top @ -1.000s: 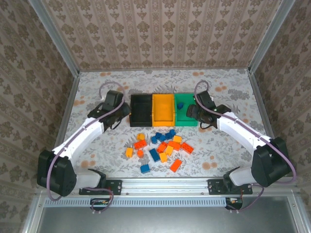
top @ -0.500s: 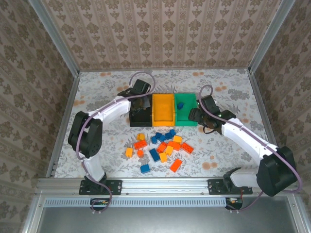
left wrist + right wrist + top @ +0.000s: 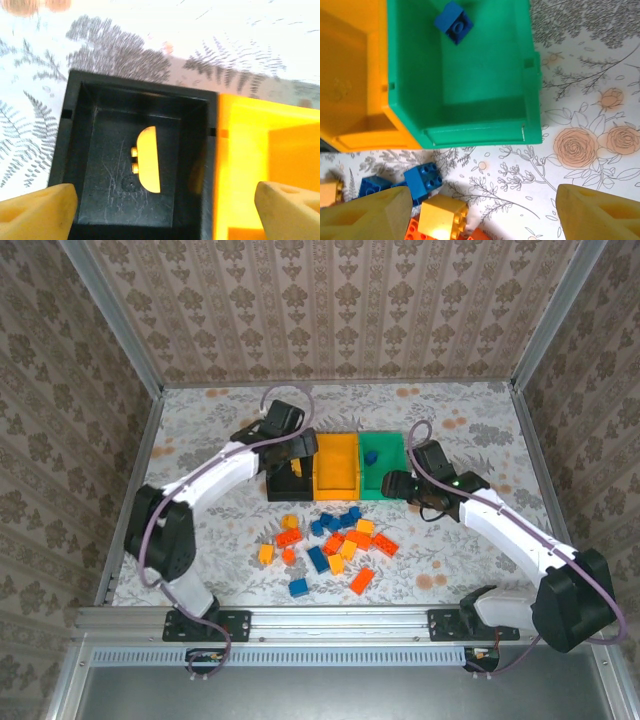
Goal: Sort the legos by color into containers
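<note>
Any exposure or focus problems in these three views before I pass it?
Left wrist view: the tablecloth is washed out near the top, the yellow brick in the black bin nearly blown, the left fingertips soft. Right wrist view: green bin and blue brick crisp, right fingertips blurred. Top external view: even light, soft shadows.

damask-papered walls [image 3: 330, 300]; floral table [image 3: 470, 415]

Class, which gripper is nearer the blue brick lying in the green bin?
Right. The right gripper hovers by the green bin holding the blue brick; the left gripper hangs over the black bin.
</note>
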Controlling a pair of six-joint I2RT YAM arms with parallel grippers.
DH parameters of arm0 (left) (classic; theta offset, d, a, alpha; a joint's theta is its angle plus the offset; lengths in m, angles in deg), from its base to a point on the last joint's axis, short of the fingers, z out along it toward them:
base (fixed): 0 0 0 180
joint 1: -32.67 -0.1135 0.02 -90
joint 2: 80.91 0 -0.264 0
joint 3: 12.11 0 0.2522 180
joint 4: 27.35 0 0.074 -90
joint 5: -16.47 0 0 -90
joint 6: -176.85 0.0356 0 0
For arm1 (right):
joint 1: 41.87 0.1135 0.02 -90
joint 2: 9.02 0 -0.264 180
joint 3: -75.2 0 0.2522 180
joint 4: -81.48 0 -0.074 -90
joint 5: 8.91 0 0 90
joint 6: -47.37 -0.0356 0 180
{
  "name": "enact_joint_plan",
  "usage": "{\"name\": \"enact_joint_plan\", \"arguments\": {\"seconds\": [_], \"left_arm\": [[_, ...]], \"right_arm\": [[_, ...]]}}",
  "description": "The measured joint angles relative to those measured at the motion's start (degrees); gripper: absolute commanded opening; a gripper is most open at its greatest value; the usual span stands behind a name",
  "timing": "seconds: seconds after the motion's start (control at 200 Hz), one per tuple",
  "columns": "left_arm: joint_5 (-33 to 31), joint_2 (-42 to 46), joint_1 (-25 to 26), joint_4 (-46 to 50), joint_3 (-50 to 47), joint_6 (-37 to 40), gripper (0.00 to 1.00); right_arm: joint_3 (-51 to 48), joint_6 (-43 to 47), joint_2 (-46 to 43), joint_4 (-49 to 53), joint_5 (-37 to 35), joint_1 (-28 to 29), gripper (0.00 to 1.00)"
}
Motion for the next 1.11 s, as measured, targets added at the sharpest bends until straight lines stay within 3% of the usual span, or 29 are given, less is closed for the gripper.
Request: {"name": "enact_joint_plan", "arguments": {"seconds": [0.205, 0.265, 0.4, 0.765, 1.105], "left_arm": [[2.0, 14.0, 1.9, -4.0, -5.7, 0.2, 1.0], [2.4, 17.8, 2.4, -4.0, -9.0, 0.1, 1.0], [3.5, 22.4, 3.1, -4.0, -15.5, -0.2, 1.0], [3.5, 25.6, 2.9, -2.9, -21.9, -1.5, 1.0], [5.0, 25.8, 0.8, -3.2, -23.3, -2.9, 1.0]], "right_arm": [[-3.5, 3.4, 0.4, 1.2, 2.9, 3.2, 0.8], [-5.7, 3.8, 1.2, 0.9, 4.7, 4.0, 0.88], [-7.8, 4.4, 4.0, 0.6, 7.0, 6.4, 0.88], [-9.8, 3.9, 6.7, -1.6, 8.3, 11.4, 0.75], [-10.7, 1.7, 9.0, 2.7, 0.5, 16.6, 0.67]]}}
